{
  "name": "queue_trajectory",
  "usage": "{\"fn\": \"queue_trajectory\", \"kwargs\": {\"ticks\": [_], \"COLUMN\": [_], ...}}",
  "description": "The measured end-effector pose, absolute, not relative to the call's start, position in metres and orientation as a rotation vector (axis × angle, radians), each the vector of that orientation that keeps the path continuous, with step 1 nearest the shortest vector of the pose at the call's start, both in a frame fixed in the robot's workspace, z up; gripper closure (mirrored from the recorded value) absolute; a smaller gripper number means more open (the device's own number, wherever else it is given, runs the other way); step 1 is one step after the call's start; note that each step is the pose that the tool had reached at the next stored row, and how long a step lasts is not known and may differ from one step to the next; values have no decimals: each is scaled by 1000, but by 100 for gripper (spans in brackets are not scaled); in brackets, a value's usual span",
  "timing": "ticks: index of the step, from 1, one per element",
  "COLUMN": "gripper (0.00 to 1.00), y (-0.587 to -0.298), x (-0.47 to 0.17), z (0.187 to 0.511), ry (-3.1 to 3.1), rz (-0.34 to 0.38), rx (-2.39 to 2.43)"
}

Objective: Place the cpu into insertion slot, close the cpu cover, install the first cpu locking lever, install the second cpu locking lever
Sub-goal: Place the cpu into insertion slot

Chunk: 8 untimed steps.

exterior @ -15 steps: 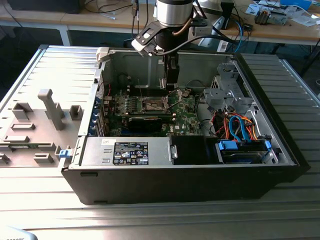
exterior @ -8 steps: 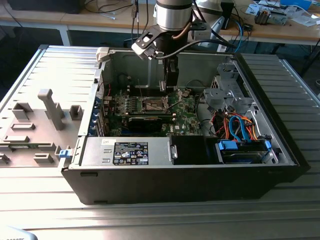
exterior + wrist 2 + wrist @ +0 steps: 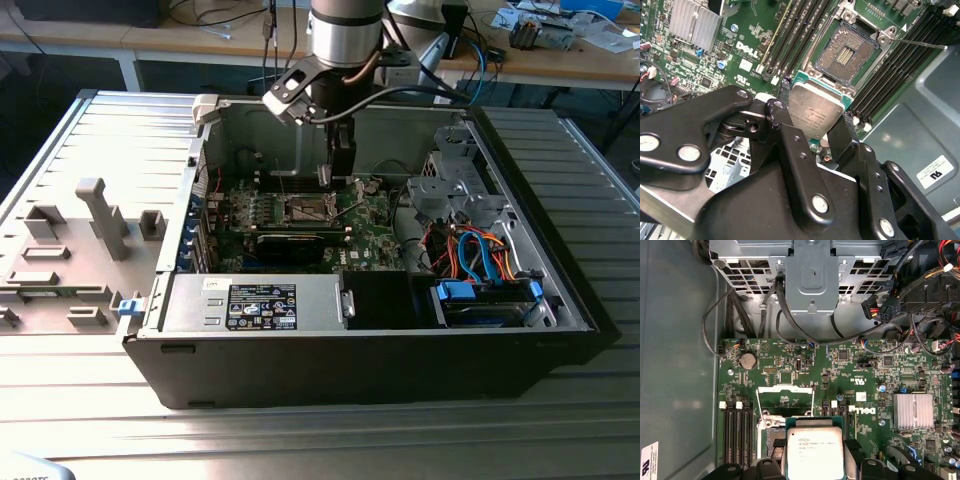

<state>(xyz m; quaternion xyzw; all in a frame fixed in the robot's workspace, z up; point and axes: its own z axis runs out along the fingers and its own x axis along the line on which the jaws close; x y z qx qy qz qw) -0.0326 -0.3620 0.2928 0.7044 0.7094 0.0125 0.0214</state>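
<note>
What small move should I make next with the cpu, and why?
Probably shift the gripper until the cpu sits squarely over the slot, then ease it down. The fingers clamp the cpu above the board, the slot lies open and bare with its cover raised, and in both wrist views the cpu seems to overlap only one edge of the slot.
</note>
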Motion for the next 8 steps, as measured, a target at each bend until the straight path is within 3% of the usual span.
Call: {"fn": "queue_trajectory", "kwargs": {"ticks": [8], "gripper": [45], "y": [-358], "x": [-37], "z": [291], "ry": [2195], "rz": [30], "rx": [2179]}}
